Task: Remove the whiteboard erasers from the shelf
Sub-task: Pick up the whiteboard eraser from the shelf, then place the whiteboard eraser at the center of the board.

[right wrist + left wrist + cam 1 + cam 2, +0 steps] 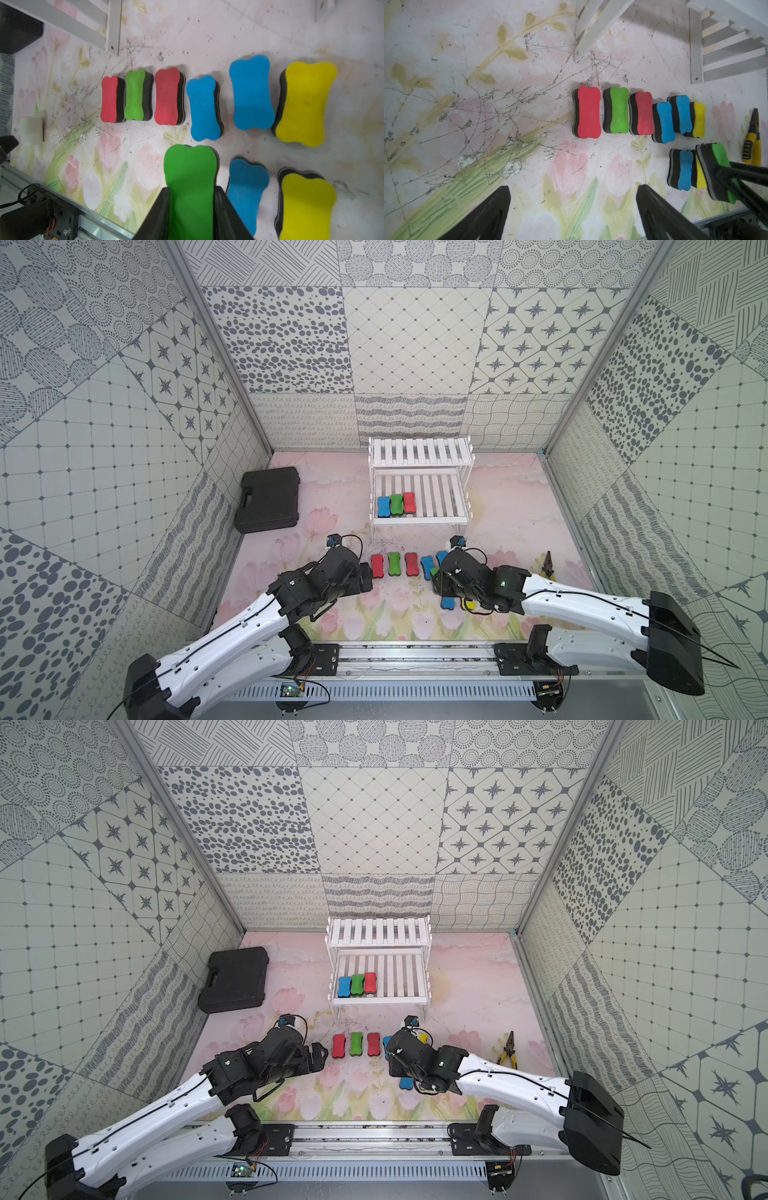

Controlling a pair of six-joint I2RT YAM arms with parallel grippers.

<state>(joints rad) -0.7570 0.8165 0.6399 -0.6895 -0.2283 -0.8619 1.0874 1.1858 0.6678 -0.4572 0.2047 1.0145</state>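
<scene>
On the lower tier of the shelf [419, 521], toward the end on the left arm's side, a blue eraser [383, 506], a green eraser [396, 504] and a red eraser [409, 502] sat close side by side. On the mat [511, 497] in front of the shelf, a row of six erasers [643, 113] lay parallel, tops up, in the order red, green, red, blue, blue, yellow. Farther from the shelf than that row, a blue-and-yellow pair [683, 169] lay side by side. The right gripper [192, 193] was closed on a held eraser [190, 164] with a green top, one finger against each long side; it was tilted, just beside the pair, and lifted clear of the mat. The left gripper [573, 188] stood fully open and held nothing, in front of the shelf near the red end of the row. Pliers [508, 1050] lay on the mat off the shelf's right-arm side; a case [269, 499] lay off the opposite side.
</scene>
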